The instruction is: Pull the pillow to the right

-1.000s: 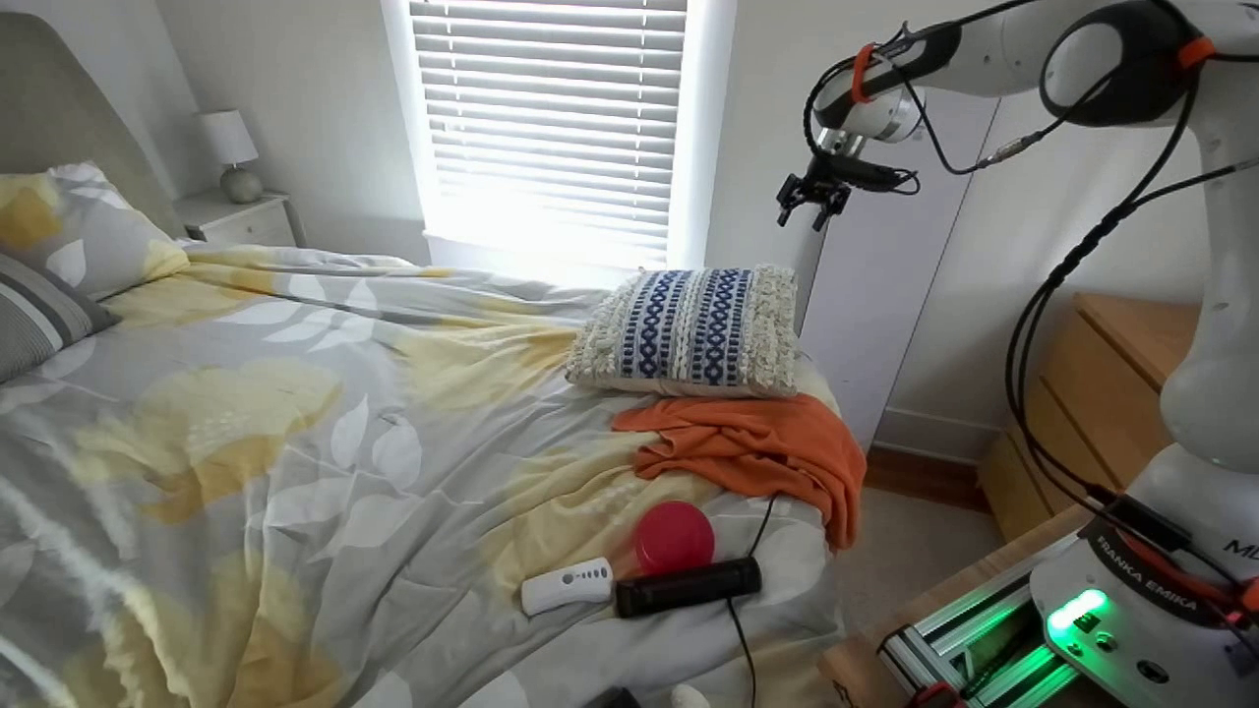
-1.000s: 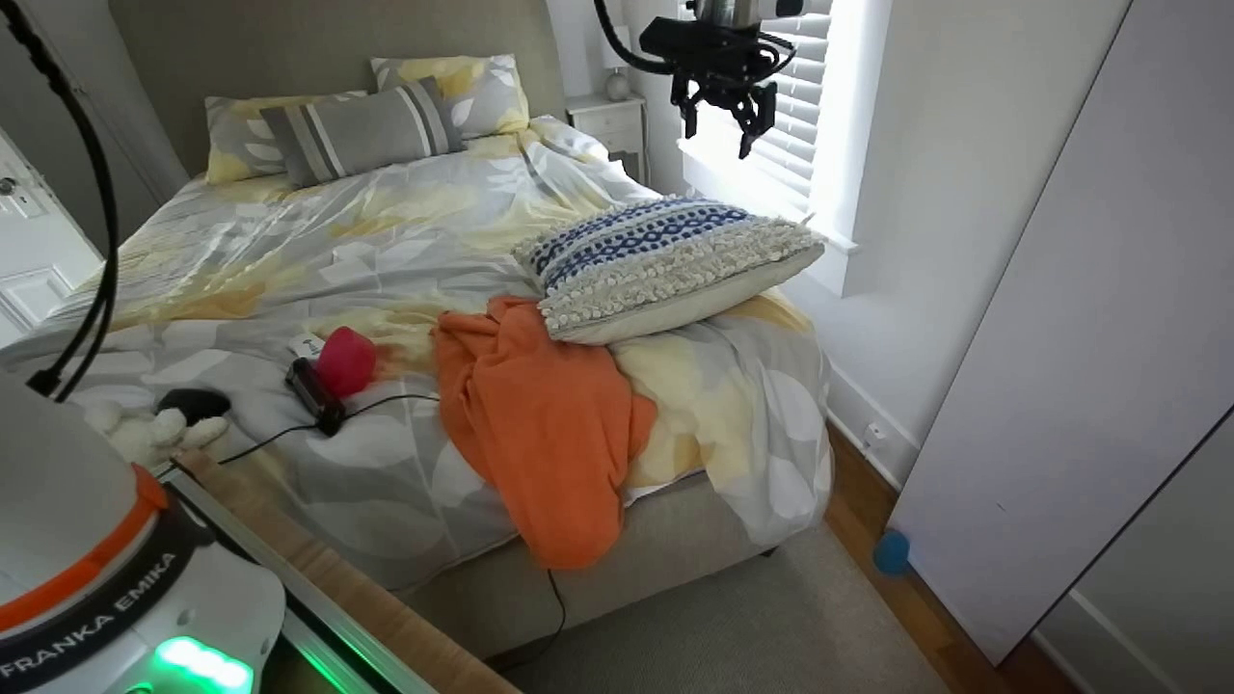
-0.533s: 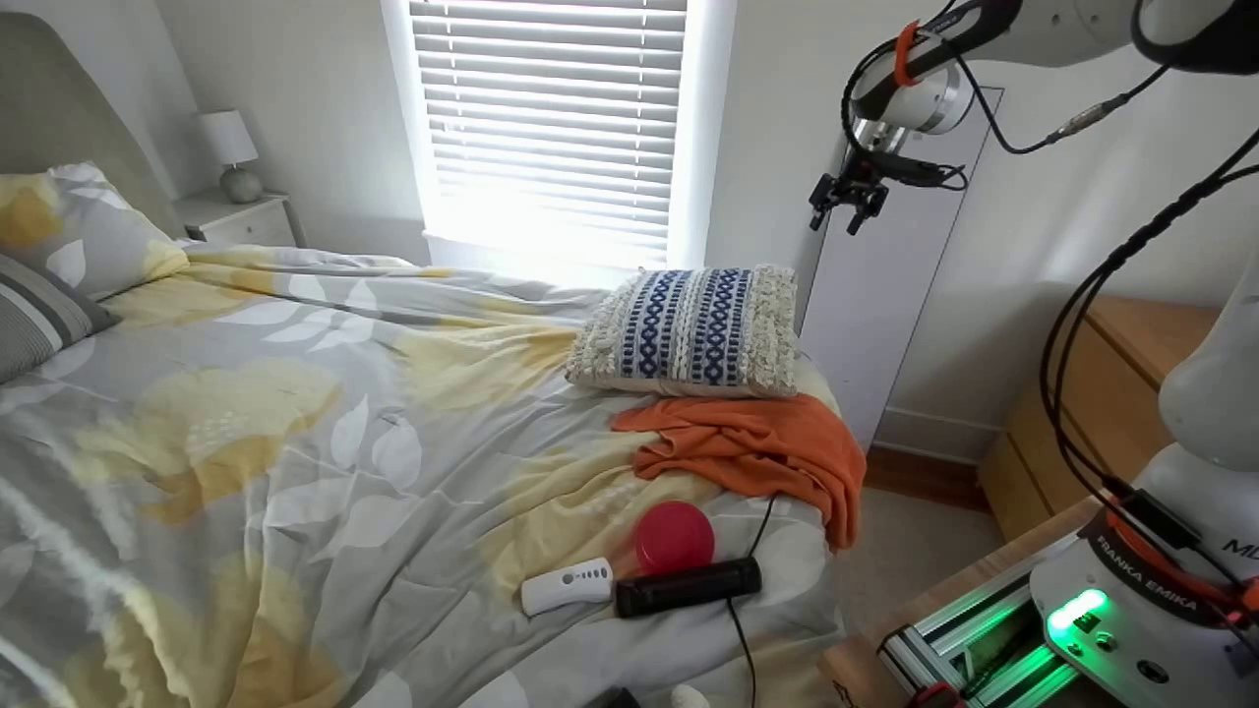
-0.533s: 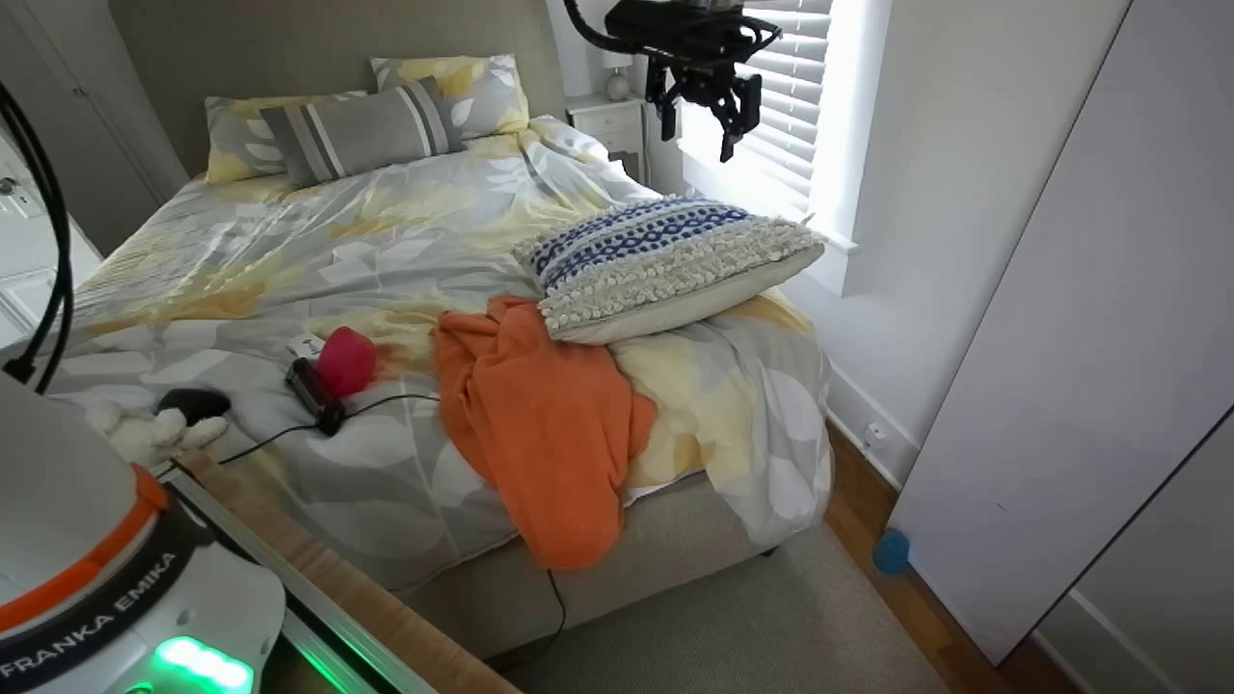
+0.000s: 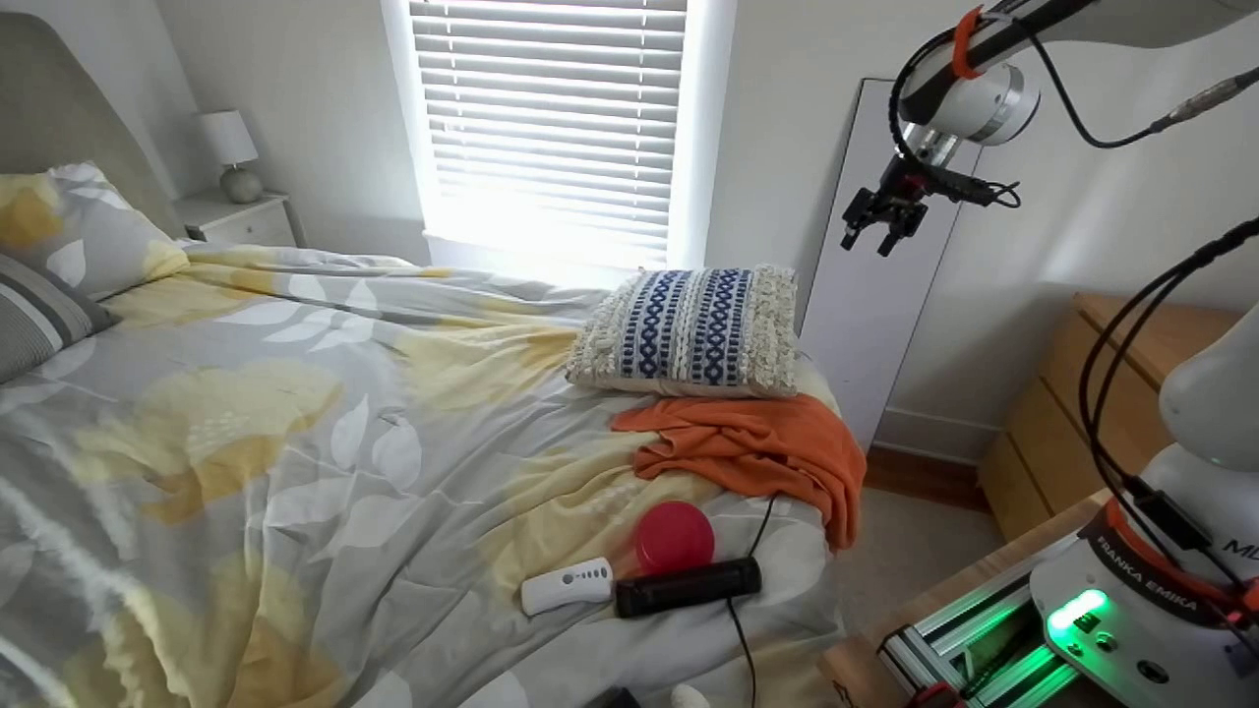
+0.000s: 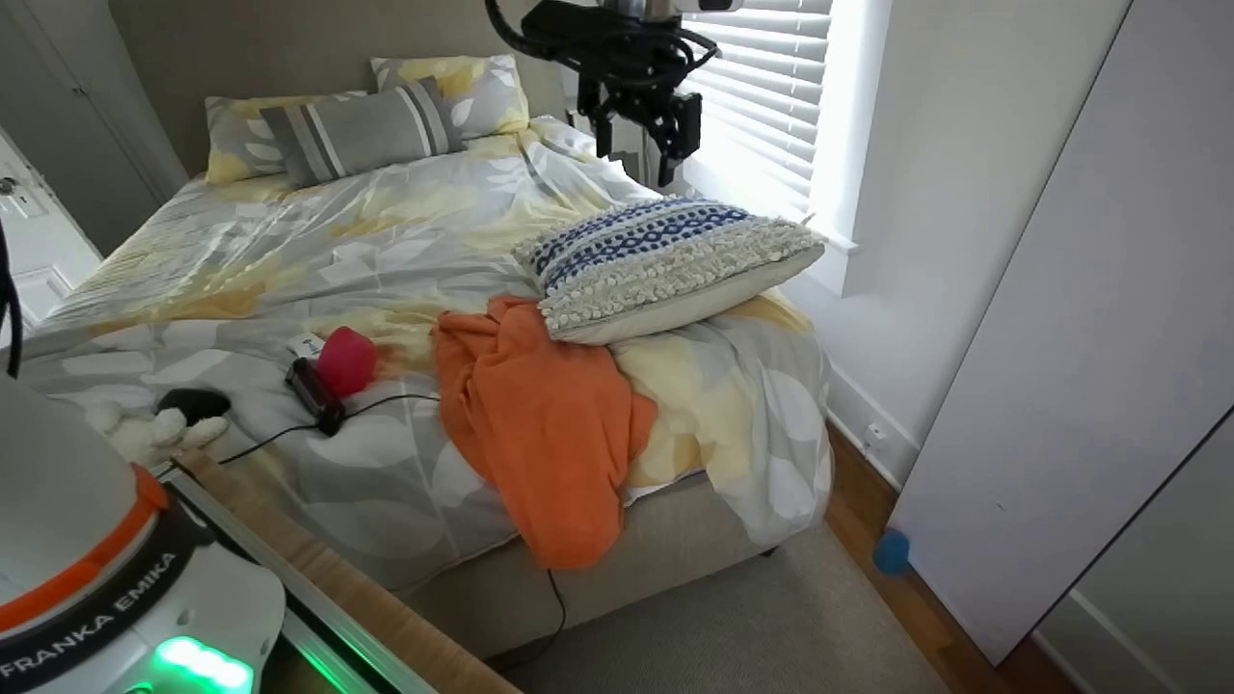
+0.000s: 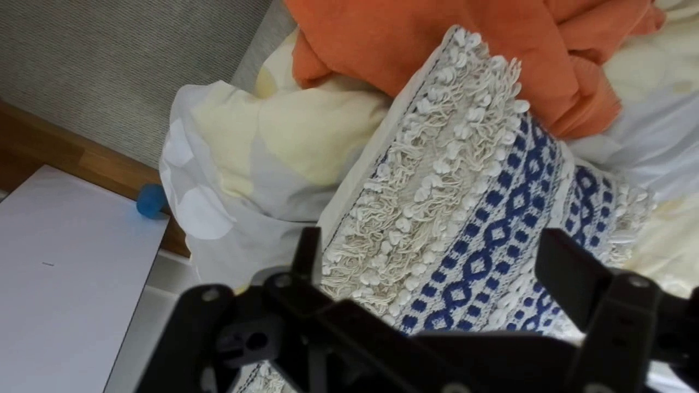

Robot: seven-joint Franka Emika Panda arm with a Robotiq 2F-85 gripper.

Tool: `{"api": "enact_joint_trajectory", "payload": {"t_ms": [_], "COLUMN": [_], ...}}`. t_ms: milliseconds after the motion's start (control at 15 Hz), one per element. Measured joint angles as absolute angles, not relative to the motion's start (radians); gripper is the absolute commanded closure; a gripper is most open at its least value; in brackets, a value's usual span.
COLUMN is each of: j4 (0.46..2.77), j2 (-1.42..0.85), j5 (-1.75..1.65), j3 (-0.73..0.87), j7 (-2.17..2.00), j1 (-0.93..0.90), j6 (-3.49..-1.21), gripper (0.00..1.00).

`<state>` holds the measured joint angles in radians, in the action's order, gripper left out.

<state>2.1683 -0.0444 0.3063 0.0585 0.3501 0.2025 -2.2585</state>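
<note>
In an exterior view, the patterned pillow (image 5: 686,329) lies on the bed (image 5: 275,442), just right of the middle of the frame, blue-and-white bands running across it beside shaggy cream sections. An orange cloth (image 5: 757,447) bunches at its lower edge and hangs over the end of the bed. The gripper (image 5: 867,246) is at the upper right, higher than the pillow and apart from it, its two fingers spread wide apart. In the wrist view the pillow fills the middle on a slant (the gripper hides part of it), one corner overlapping the orange cloth near the top. Toward the bottom of an exterior view, a red round object (image 5: 675,537) sits just beside a black bar-shaped object (image 5: 689,588), with a white remote-like device (image 5: 567,587) to their left.
</note>
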Motion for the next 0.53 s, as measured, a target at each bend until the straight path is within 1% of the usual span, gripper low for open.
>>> {"api": "enact_joint_trajectory", "payload": {"t_ms": [200, 533], "j4": [2.258, 2.28], "j2": [0.038, 0.059], "j5": [0.364, 0.367], "j3": [0.061, 0.062], "j7": [0.416, 0.42], "j1": [0.197, 0.196], "j6": [-2.284, -2.289], "gripper": [0.0, 0.0]}}
